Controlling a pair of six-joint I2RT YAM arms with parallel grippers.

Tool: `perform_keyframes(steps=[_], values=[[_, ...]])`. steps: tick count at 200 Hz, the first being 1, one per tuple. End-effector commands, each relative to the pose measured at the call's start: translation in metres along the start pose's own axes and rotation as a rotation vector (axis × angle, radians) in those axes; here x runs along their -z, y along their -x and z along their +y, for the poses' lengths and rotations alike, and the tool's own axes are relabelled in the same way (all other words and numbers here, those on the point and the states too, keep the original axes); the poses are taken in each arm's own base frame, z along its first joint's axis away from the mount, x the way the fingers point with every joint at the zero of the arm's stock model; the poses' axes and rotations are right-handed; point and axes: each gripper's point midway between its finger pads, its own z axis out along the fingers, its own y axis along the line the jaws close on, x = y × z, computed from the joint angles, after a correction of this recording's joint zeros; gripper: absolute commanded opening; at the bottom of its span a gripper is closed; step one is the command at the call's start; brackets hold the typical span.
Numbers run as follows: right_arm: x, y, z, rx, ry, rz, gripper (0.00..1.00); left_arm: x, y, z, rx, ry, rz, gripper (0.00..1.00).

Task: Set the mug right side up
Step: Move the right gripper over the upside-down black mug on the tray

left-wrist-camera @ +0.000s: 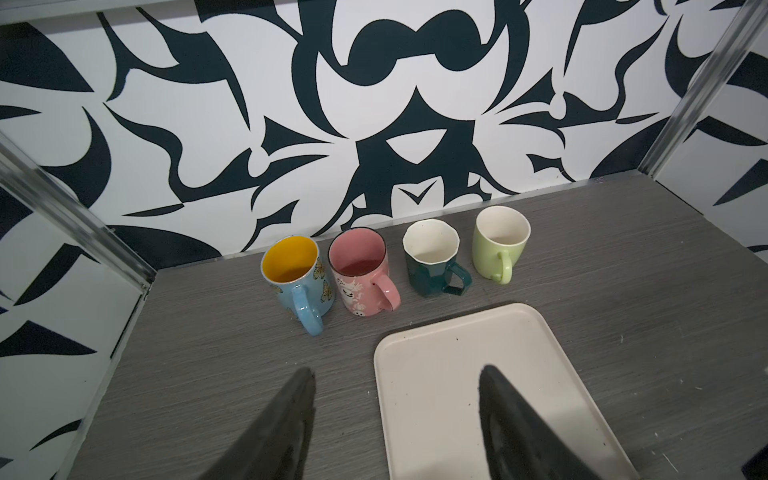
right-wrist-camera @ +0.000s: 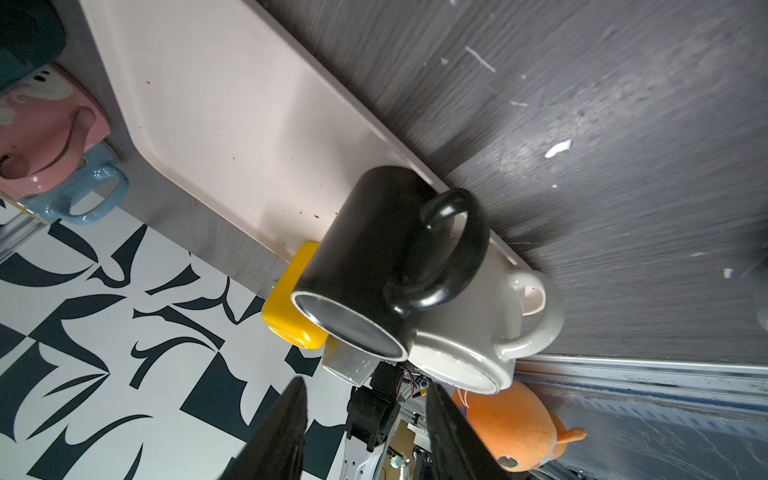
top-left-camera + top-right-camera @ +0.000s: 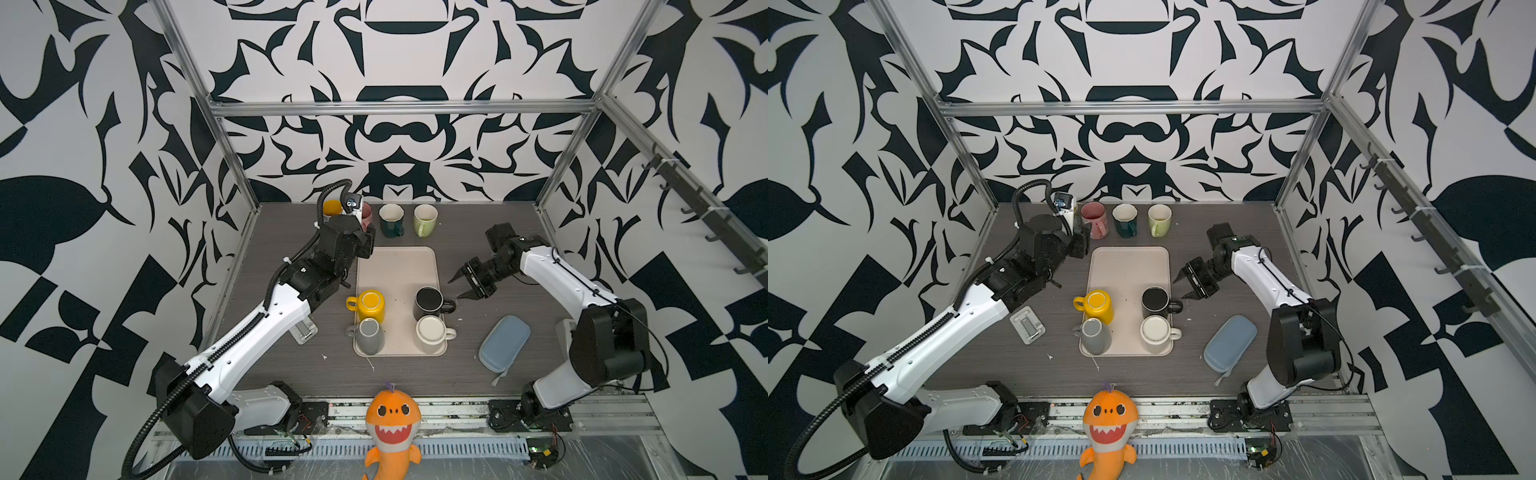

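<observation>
Near edge of the worktop (image 3: pixel 291 361): orange shark plush (image 3: pixel 392 419), no tag visible. Just beyond, the cream tray (image 3: pixel 397 266) carries four mugs, all upside down, bases up: grey mug (image 3: pixel 369 336) near-left, white mug (image 3: pixel 432 333) near-right, yellow mug (image 3: pixel 368 305) far-left, black mug (image 3: pixel 430 302) far-right with its handle pointing right over the tray rim. A blue-grey pouch (image 3: pixel 504 341) lies right of the tray. The right pincer (image 3: pixel 461 286) hovers just beside the black mug's handle, jaws partly apart, holding nothing; judged the next target. Risks from here: black and white mugs sit touching or nearly so, thus a jaw pushed between them could shove the white one; the glazed wall may slip mid-turn and drop onto the tray; a pull by the handle could drag the tray. Farther back, the left pincer (image 1: pixel 395 419) hangs over the tray's far-left corner, jaws wide, empty. Far row, upright: blue mug (image 1: pixel 297 276), pink mug (image 1: pixel 361 276), dark green mug (image 1: pixel 432 259), light green mug (image 1: pixel 498 243); a backward swing of the left arm could clip them. No brand or readable writing anywhere; only printed figures on blue and pink mugs.
</observation>
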Motion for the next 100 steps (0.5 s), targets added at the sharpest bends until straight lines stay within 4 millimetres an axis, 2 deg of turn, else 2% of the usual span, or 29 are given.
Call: perform_keyframes(steps=[1, 52, 100], values=[[-0.004, 0.000, -0.008, -0.056, -0.002, -0.003, 0.50, 0.000, -0.007, 0.005, -0.020, 0.026, 0.022, 0.66], [-0.022, 0.010, -0.017, -0.118, 0.019, -0.011, 0.49, -0.004, -0.015, 0.007, -0.038, 0.052, 0.051, 0.67], [-0.034, 0.018, -0.007, -0.118, 0.017, -0.007, 0.49, -0.005, -0.019, 0.010, -0.052, 0.068, 0.065, 0.68]])
